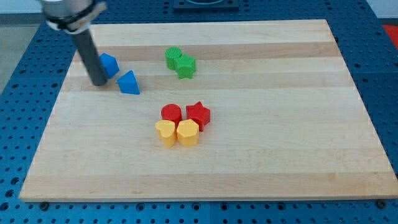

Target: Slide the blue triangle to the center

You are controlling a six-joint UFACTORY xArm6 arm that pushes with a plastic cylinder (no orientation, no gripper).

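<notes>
The blue triangle (129,83) lies on the wooden board (249,155) at the upper left. My tip (99,83) rests on the board just left of it, a small gap apart. A second blue block (109,65) sits right behind the rod, touching or nearly touching it, up and left of the triangle. Near the board's middle sit a red cylinder (171,114), a red star (199,114), a yellow heart (165,132) and a yellow hexagon-like block (188,132), clustered together.
Two green blocks (180,61) sit together at the view's top, right of the blue blocks. The board lies on a blue perforated table (18,56).
</notes>
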